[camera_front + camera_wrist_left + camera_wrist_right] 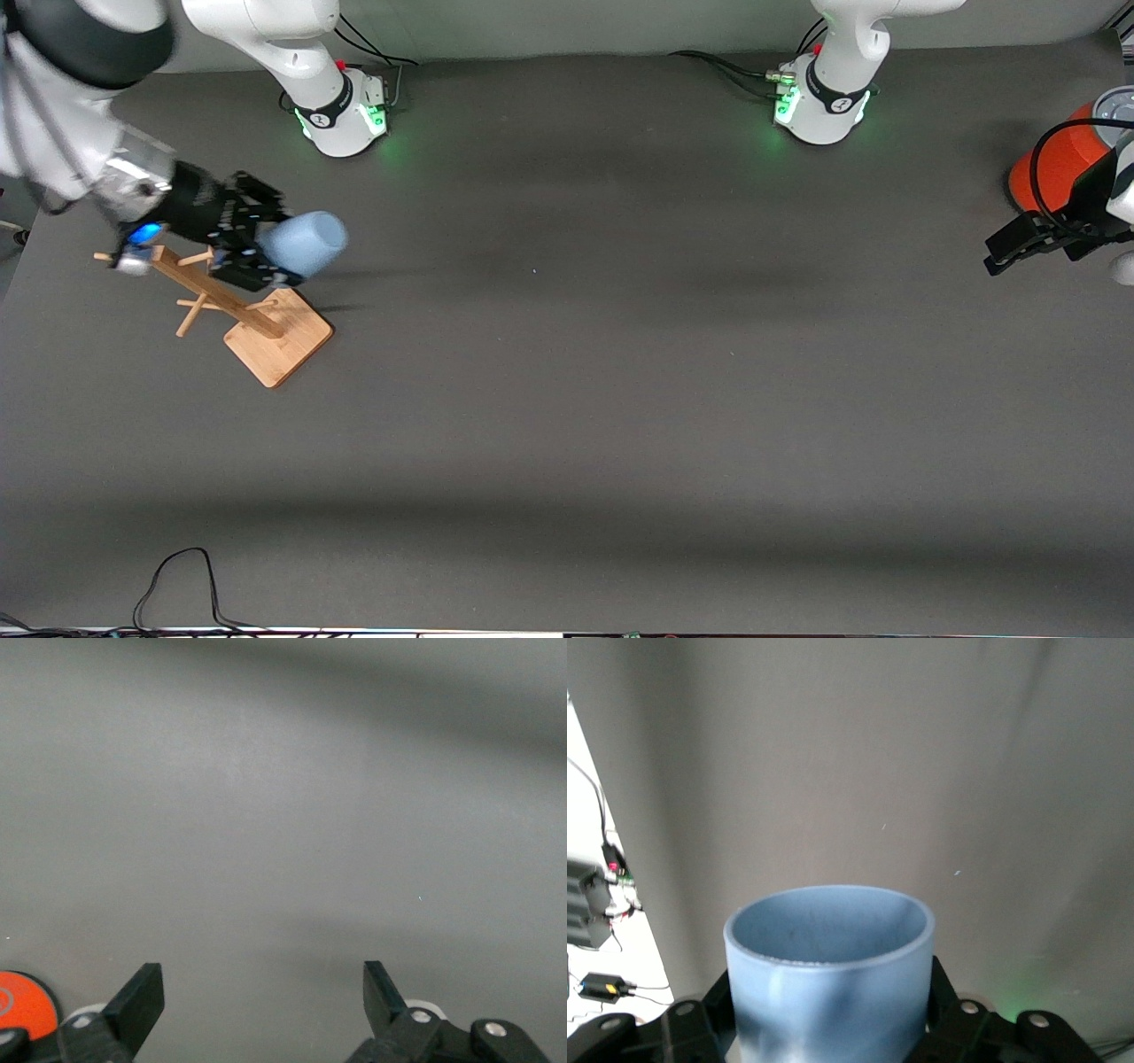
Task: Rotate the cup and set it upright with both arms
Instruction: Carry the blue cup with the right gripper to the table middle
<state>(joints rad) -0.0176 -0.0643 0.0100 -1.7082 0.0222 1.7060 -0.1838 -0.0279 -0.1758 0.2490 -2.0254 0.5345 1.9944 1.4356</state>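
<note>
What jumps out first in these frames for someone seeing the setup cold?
The right gripper is shut on the pale blue cup, held on its side in the air above the wooden rack at the right arm's end of the table; the right wrist view looks into its open mouth. At the left arm's end, the left gripper waits with fingers open beside the orange cylinder. The dark table lies between them.

Soft even light (arms blurred)

Pale blue cup, orange can, dark grey table
</note>
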